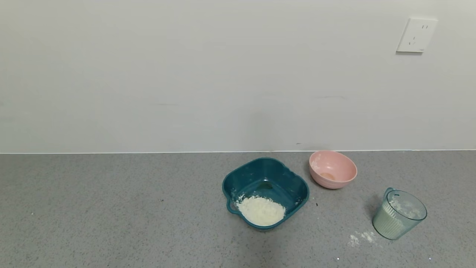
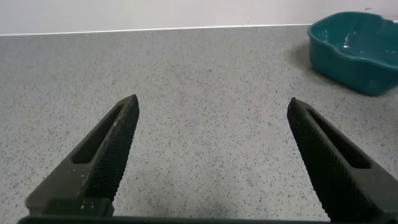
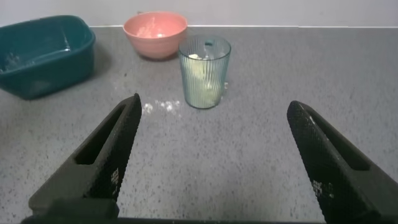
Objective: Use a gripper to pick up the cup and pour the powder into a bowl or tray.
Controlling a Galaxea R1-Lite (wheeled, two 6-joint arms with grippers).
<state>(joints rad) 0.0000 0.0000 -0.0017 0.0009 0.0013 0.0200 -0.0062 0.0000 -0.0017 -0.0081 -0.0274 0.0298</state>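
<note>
— Countertop first: how much of the grey speckled stone counter point(image 1: 111, 208) is free?
— Plenty on the robot's left. The dark teal rounded-square plastic basin point(image 1: 266, 186) sits mid-counter holding white clumpy powder point(image 1: 261, 210); the round pink bowl point(image 1: 333, 169) stands just beside it.
— And the ribbed translucent blue-green plastic cup point(image 3: 204, 71)?
— Upright on the right, apart from both, some powder inside, probably placed for the right gripper point(image 3: 211, 162), whose claw is spread wide. The left gripper point(image 2: 211, 162) hangs released too.
</note>
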